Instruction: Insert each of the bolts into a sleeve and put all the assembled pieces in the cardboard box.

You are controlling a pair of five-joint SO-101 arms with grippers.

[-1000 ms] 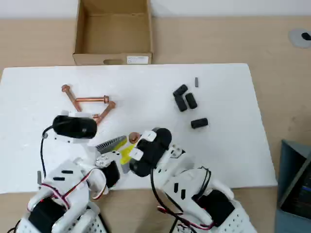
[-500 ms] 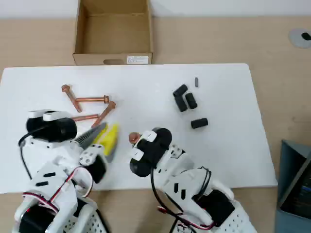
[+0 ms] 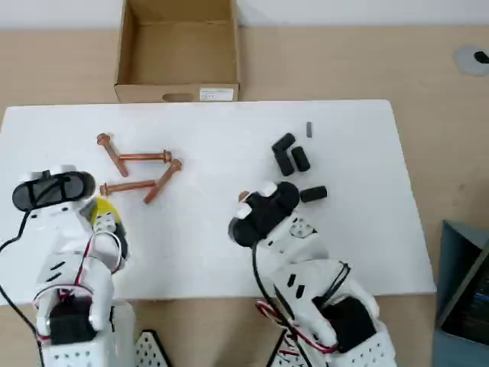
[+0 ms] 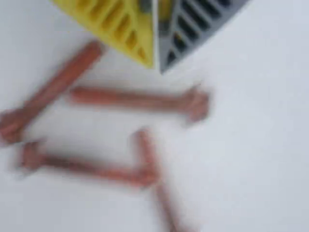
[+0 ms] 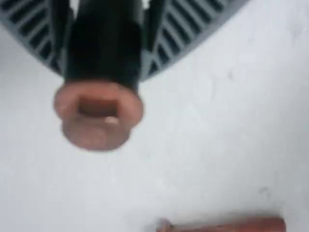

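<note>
Eyes on your right end effector [image 5: 104,72] first: its jaws are clamped on a black sleeve [image 5: 104,48], and the copper head of a bolt [image 5: 99,116] pokes out of the sleeve's end. That's one piece assembled, I'd say, though the jaws hide how deep the shank sits. From above, you're holding it over the middle of the white board [image 3: 191,252] on the worktop, between the two piles.

Now your left end effector [image 4: 157,53]: the yellow and grey jaws look pressed together with nothing between them, as far as I can make out. It hangs just above the loose bolts [image 3: 141,157], at the near-left corner of that cluster.

Moving out, count them: four copper bolts lie in a loose tangle on the left of the board, and four loose sleeves [image 3: 284,162] lie scattered on the right, well apart from the bolts.

Farthest off, the cardboard box [image 3: 177,93] sits beyond the board's far edge, and its floor looks bare.

So you're early: one pair mated and not yet boxed, four pairs to mate, and every piece has yet to go in.
</note>
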